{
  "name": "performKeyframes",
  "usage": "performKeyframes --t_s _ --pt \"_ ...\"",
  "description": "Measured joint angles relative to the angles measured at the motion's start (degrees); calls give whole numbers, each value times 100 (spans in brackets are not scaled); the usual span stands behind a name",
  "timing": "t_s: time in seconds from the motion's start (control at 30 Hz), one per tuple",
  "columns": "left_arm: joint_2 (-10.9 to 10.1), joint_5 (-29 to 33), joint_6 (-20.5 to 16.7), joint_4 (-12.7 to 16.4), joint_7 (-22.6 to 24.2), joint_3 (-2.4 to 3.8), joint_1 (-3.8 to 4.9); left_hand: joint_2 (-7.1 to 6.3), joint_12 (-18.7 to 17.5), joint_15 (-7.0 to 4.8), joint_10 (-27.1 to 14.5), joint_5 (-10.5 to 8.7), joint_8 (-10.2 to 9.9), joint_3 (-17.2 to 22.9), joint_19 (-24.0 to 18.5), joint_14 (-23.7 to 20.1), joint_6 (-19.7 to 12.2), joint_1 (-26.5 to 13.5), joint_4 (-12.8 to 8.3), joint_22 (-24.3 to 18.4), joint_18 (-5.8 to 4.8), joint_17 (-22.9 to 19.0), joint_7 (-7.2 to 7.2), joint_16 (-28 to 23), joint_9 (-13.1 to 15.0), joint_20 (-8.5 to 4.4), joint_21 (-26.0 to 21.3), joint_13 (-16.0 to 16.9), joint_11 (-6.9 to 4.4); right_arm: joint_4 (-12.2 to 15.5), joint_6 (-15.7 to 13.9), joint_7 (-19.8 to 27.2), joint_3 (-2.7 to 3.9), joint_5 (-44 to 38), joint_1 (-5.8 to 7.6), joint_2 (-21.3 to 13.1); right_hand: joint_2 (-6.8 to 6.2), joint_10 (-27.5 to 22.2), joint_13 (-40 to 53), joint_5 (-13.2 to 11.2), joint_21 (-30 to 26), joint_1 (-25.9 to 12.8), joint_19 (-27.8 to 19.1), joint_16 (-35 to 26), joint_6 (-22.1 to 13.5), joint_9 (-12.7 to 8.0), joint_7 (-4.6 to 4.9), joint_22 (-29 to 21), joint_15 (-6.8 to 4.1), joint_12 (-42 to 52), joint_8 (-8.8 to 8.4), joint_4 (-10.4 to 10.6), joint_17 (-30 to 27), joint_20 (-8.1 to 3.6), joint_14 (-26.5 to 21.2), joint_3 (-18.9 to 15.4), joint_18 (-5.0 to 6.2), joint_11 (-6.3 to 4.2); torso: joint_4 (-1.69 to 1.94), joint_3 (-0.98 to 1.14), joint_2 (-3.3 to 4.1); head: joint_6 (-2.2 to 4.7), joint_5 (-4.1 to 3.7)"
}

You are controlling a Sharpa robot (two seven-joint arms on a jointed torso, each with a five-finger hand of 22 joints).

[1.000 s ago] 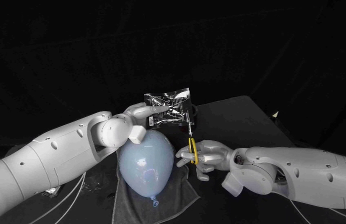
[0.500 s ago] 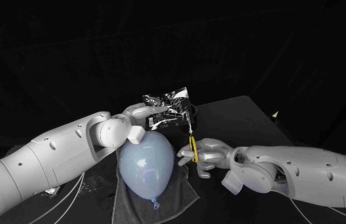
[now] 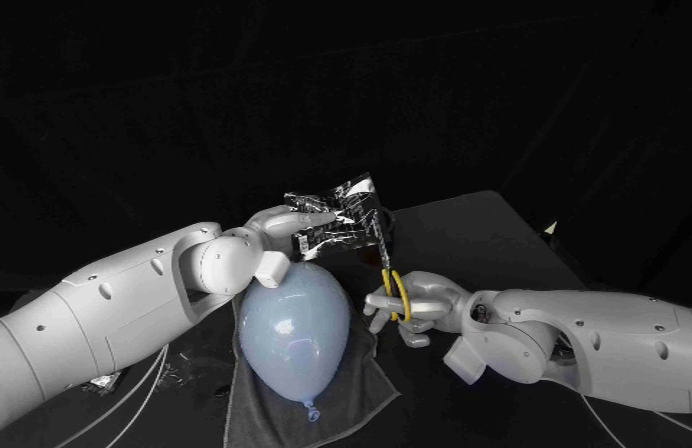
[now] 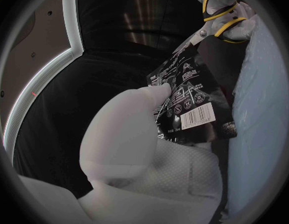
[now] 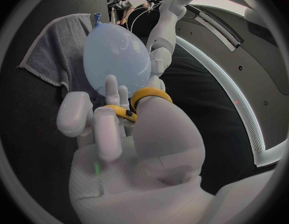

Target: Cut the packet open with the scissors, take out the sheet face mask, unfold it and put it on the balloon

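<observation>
My left hand [image 3: 293, 230] pinches the silver packet [image 3: 339, 214] and holds it upright above the table; its printed black side [image 4: 189, 102] faces the left wrist. The yellow-handled scissors [image 3: 392, 290] are in my right hand [image 3: 415, 310], just below and to the right of the packet, with the blades reaching up to the packet's lower right edge. The handle loops [image 5: 143, 97] stand apart around the right hand's fingers [image 5: 108, 115]. The pale blue balloon [image 3: 296, 320] lies under the left hand on a grey towel [image 3: 364, 388]. The scissors [image 4: 221, 13] meet the packet's corner in the left wrist view.
The black table [image 3: 476, 236] stretches back behind the right hand. The towel [image 5: 49, 50] spreads out beyond the balloon [image 5: 114, 54]. White cables [image 3: 144, 396] hang near the left arm at the table's front left.
The scissors' handle loops have spread apart and the right hand has risen slightly toward the packet. The packet's top has crumpled and tilted. The balloon has not moved.
</observation>
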Motion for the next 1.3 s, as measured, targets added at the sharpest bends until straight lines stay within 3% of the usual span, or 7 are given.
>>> performKeyframes --t_s 0.43,0.53,0.57,0.63,0.7,0.9,1.3 --pt "-11 -45 0 -8 -5 0 0 1 0 1 -1 -2 -3 0 0 0 -9 1 0 -1 -2 -1 -9 0 0 0 0 0 1 11 -91 23 0 21 4 -36 81 18 191 0 38 19 19 0 15 40 -15 -5 -1 33 0 -17 2 -20 0 -193 -11 -20 -2 0 2 23 -16" --pt "-15 -53 0 -9 -6 0 0 2 0 1 -1 -2 -6 0 0 -1 -8 0 0 -1 -2 -1 -8 0 0 0 0 0 1 12 -109 28 0 23 5 -37 156 -103 194 0 38 19 19 -2 -164 11 96 -5 5 -179 -130 -52 -38 -20 1 -344 -12 -184 -2 1 3 28 -21" --pt "-16 -55 0 -10 -6 0 0 3 0 1 -1 -2 -7 2 0 -1 -8 -1 -2 -1 -2 -2 -8 0 0 0 0 -1 1 12 -112 30 0 23 6 -37 156 -257 136 0 4 20 -11 -2 -301 -15 163 -5 91 -340 -224 -64 -68 10 -2 -405 -12 -211 -2 2 3 28 -22" --pt "-20 -65 0 -11 -8 -1 0 12 0 1 -1 -2 -16 17 0 -1 -8 -11 -17 -1 -3 -2 -7 0 0 0 0 -1 1 11 -123 34 1 24 10 -37 209 -761 -8 0 -132 15 -122 -46 -694 -95 380 -5 270 -661 -468 -100 -191 121 -37 -478 -13 -31 -2 2 3 29 -23" --pt "-20 -77 0 -10 -13 -4 -2 18 0 1 -1 -2 -14 17 0 -1 -6 -16 -17 1 -3 -2 -6 0 0 0 0 -1 1 8 -132 38 7 28 15 -37 228 -977 -82 0 -237 7 -193 -80 -948 -161 435 -4 353 -788 -632 -101 -284 191 -85 -479 -37 61 -2 2 3 29 -23" --pt "-22 -107 11 -2 -31 -6 -4 24 0 2 -1 -4 7 17 0 -1 1 -23 -17 4 -3 3 2 0 0 0 0 -1 1 16 -172 65 13 35 27 -36 167 -1386 -280 0 -645 -88 -395 -178 -1411 -257 359 -1 473 -961 -847 -101 -590 390 -205 -479 -41 199 -2 2 3 36 -25" --pt "-38 -164 17 -2 -30 1 2 21 1 3 -2 -17 9 17 0 -2 2 -26 -17 4 -4 2 3 0 0 0 0 0 2 46 -213 78 11 39 146 -54 123 -1478 -353 0 -804 -132 -486 -244 -1428 -258 362 -9 491 -983 -855 -101 -713 401 -269 -479 -43 208 0 1 3 49 -36"
